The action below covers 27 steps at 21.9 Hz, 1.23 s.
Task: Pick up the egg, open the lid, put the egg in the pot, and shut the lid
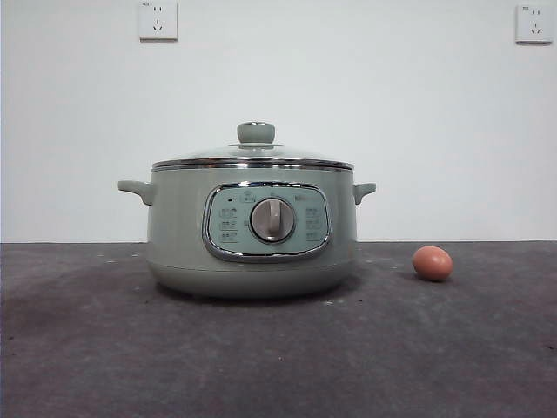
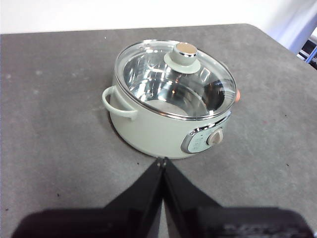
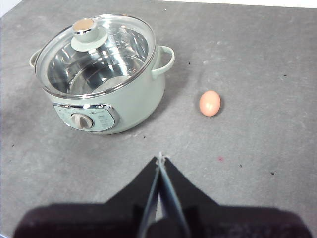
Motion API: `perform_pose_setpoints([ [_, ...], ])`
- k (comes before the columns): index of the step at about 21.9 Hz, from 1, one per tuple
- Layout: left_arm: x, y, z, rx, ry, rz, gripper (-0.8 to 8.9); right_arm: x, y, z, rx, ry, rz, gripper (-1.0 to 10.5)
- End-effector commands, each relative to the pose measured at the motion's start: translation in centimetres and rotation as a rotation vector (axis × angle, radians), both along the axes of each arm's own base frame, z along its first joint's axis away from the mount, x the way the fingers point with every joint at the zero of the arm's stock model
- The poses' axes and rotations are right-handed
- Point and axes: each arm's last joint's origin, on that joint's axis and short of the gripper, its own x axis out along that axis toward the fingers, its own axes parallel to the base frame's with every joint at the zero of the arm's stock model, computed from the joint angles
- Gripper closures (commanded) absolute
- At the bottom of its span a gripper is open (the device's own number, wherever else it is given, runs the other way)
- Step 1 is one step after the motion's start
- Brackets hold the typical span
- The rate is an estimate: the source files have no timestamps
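The sage-green pot (image 1: 252,231) stands on the dark table, its glass lid (image 1: 254,157) seated on the rim with the green knob upright. To the right of the pot, apart from it, the brown-orange egg (image 1: 432,263) lies on the table. In the right wrist view the egg (image 3: 210,103) lies beyond my right gripper (image 3: 161,159), which is shut and holds nothing; the pot (image 3: 101,74) is beside it. My left gripper (image 2: 161,160) hangs shut and empty in front of the pot (image 2: 168,99), whose lid (image 2: 176,77) is closed. Only a sliver of the egg (image 2: 238,95) shows behind the pot there.
The dark grey table (image 1: 278,357) meets a white wall with two sockets (image 1: 157,20) high up. The table's far edge and corner (image 2: 247,26) show in the left wrist view.
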Motion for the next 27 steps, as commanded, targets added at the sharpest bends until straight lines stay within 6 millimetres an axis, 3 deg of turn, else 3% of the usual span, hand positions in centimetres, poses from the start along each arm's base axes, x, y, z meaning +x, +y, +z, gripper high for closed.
perform_pose_setpoints([
  [1, 0.3, 0.0, 0.0, 0.005, 0.001, -0.016, 6.86, -0.1, 0.0, 0.2, -0.006, -0.013, 0.008, 8.6],
  [3, 0.5, -0.1, -0.1, -0.005, 0.011, -0.034, 2.56, -0.1, 0.0, 0.2, -0.003, -0.011, 0.006, 6.0],
  [4, 0.6, -0.1, -0.1, -0.012, 0.013, -0.046, 1.37, -0.1, 0.0, 0.2, -0.003, -0.011, 0.006, 4.7],
  [6, 0.7, -0.2, -0.1, -0.021, 0.014, -0.061, 1.3, -0.1, 0.0, 0.2, -0.001, -0.01, 0.004, 3.4],
  [11, 1.1, -0.1, 0.2, -0.021, 0.016, -0.062, 1.3, 0.4, 0.0, 0.0, -0.002, 0.009, 0.004, 3.4],
  [17, 3.2, -0.7, 2.8, -0.019, 0.012, -0.109, 1.31, 1.9, 0.1, -0.4, 0.003, 0.057, 0.001, 3.4],
  [22, 8.1, -2.7, 4.8, 0.013, -0.006, -0.236, 1.31, 3.4, 0.2, -1.0, 0.001, 0.112, 0.001, 3.4],
  [27, 14.6, -6.8, 5.9, 0.067, 0.006, -0.359, 1.31, 4.4, 0.3, -1.1, 0.026, 0.134, 0.018, 3.4],
])
